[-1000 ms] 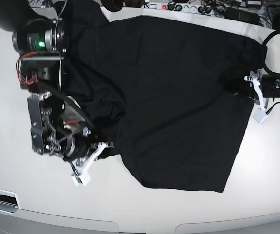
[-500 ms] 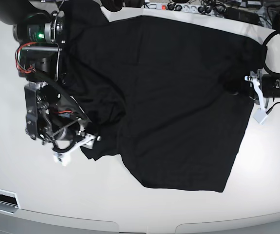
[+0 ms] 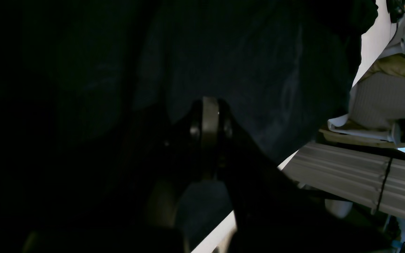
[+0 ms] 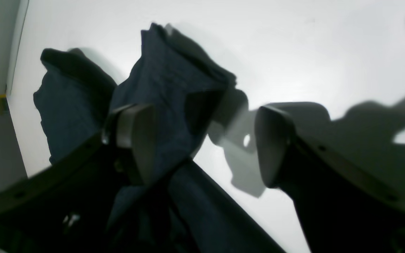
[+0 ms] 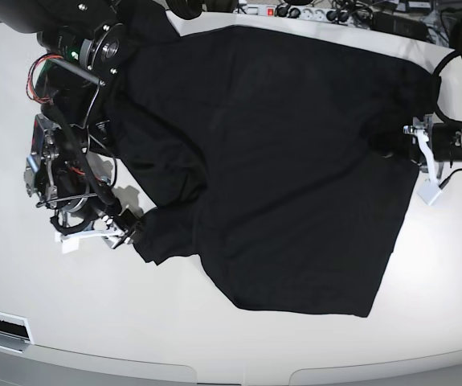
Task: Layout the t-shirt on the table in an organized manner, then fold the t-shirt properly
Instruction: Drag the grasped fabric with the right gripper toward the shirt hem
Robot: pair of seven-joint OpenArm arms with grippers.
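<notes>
My right tool [image 4: 200, 147] stands with its two dark, rounded fingertips [image 4: 271, 146] well apart. Between and beyond them lies a crumpled corner of the black, thin-fabric t-shirt [image 5: 295, 185]. In the base view, that corner is just beside my right tool, on the side facing my left arm; the main panel extends farther in the same direction. The garment is spread unevenly on the glossy white surface [image 5: 94, 322], with creases near my right tool. My left tool [image 5: 391, 145] has its jaws together and is positioned over the opposite side of the t-shirt; I cannot tell whether fabric is clamped in it.
</notes>
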